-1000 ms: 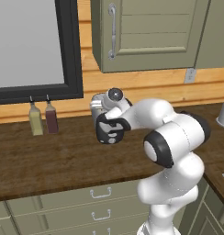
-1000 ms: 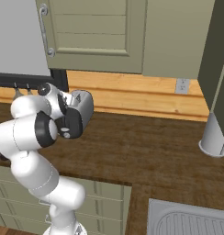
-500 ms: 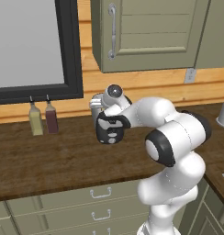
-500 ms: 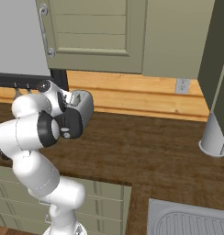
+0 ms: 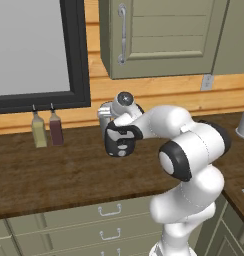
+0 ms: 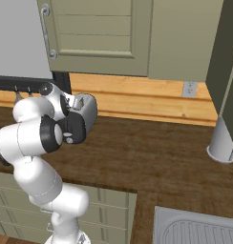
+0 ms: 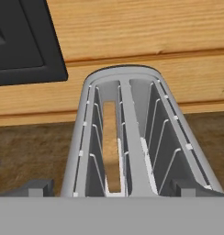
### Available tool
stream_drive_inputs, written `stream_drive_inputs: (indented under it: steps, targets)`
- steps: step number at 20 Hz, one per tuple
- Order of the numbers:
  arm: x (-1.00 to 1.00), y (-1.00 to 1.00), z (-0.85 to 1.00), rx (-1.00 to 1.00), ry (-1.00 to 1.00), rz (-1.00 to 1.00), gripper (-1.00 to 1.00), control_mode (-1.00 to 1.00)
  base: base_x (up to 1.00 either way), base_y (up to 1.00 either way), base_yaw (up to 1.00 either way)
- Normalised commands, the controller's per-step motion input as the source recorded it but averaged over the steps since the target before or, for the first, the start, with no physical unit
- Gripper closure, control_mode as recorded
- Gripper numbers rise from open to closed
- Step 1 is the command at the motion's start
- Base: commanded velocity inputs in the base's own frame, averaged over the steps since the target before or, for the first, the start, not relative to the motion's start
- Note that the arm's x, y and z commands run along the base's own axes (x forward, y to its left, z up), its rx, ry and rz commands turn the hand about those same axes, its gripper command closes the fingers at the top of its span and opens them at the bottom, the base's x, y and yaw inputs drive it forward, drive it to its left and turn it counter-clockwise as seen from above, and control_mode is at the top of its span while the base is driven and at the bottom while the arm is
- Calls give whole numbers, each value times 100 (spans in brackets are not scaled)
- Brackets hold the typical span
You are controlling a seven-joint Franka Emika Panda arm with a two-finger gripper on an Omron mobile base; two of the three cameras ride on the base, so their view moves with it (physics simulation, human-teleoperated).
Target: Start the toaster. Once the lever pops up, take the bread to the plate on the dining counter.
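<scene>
The toaster point(image 7: 132, 137) fills the hand view from above, silver with two slots; a slice of tan bread point(image 7: 111, 151) stands in its left slot. My gripper point(image 7: 113, 189) hangs just over the near end of the toaster, open, with one dark fingertip point(image 7: 38, 188) on each side and nothing held. In the left base view the hand point(image 5: 119, 142) covers most of the toaster point(image 5: 107, 111) at the back of the dark wooden counter point(image 5: 54, 175). From the right, the toaster point(image 6: 88, 112) shows behind the hand. Its lever is hidden. The plate and the dining counter are out of view.
Two slim bottles point(image 5: 39, 131) point(image 5: 56, 128) stand to the left against the wall under a black window frame point(image 5: 74, 60). Olive wall cabinets point(image 5: 159, 35) hang above. A grey cylinder point(image 6: 222, 140) stands at the far right, and a sink point(image 6: 195, 228) lies at the front right.
The hand has shifted only slightly over the toaster. The jaws stay wide open.
</scene>
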Motion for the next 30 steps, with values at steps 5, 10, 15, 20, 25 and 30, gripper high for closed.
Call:
stream_drive_inputs:
  steps: [5,10,15,20,25,30]
  targets:
    - [0,0,0,0,0,0,-100,-100,0,0,0]
    - [0,0,0,0,0,0,-100,-100,0,0,0]
    - [0,0,0,0,0,0,-100,-100,0,0,0]
    - [0,0,0,0,0,0,-100,-100,0,0,0]
    - [0,0,0,0,0,0,-100,-100,0,0,0]
    - [0,0,0,0,0,0,-100,-100,0,0,0]
